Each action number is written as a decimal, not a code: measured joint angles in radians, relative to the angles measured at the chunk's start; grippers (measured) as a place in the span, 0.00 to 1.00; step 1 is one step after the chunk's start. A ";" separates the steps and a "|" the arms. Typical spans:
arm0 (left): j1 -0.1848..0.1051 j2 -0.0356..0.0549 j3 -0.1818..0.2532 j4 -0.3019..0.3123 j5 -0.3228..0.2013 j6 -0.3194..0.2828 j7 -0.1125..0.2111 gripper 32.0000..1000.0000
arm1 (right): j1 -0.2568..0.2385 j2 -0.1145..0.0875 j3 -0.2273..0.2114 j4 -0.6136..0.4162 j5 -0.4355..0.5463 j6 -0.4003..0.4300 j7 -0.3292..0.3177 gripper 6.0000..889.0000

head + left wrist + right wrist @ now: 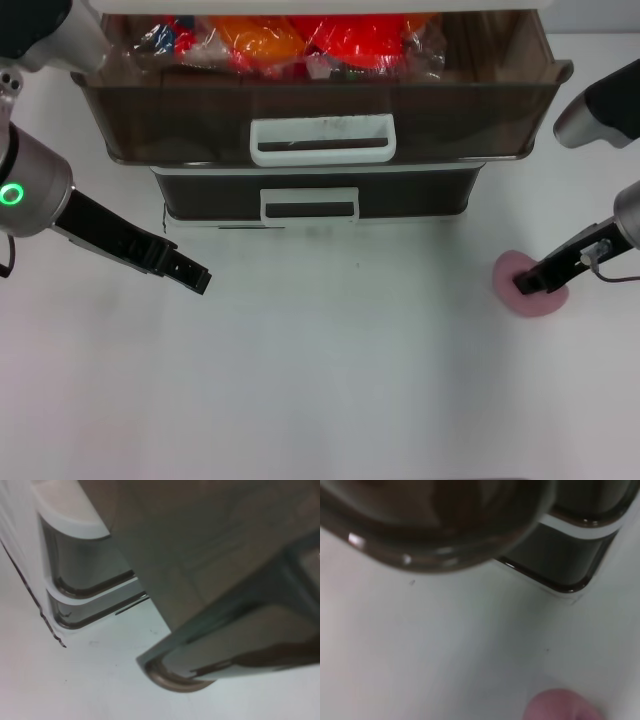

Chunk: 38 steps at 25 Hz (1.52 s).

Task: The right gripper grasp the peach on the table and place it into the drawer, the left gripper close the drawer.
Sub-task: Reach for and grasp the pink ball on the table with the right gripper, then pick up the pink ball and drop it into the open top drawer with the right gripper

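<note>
The pale pink peach (545, 298) lies on the white table (330, 380) at the right, in front of the drawer unit. My right gripper (527, 284) reaches down from the right and its black tip sits on top of the peach. In the right wrist view only the top of the peach (562, 706) shows, at the picture's edge. The top drawer (320, 100), smoky brown with a white loop handle (322, 140), stands pulled far out. My left gripper (196, 277) hovers over the table left of the unit, shut and holding nothing.
Orange and red wrapped items (300, 40) fill the back of the open drawer. A lower drawer (310, 190) sits pushed in under it. The open drawer's underside (225, 580) looms close in the left wrist view, and its rounded corner (445, 525) overhangs in the right wrist view.
</note>
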 joint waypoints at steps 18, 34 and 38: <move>0.006 0.0031 -0.001 0.004 0.005 -0.005 0.001 0.81 | -0.088 -0.003 0.112 -0.480 0.009 0.329 -0.023 0.19; 0.003 0.0046 -0.013 0.009 0.003 -0.005 0.015 0.81 | -0.079 -0.119 0.427 -0.756 0.468 0.491 -0.045 0.14; 0.000 0.0046 -0.013 0.009 0.002 -0.007 0.015 0.81 | -0.050 -0.145 0.431 -0.767 0.623 0.483 -0.029 0.12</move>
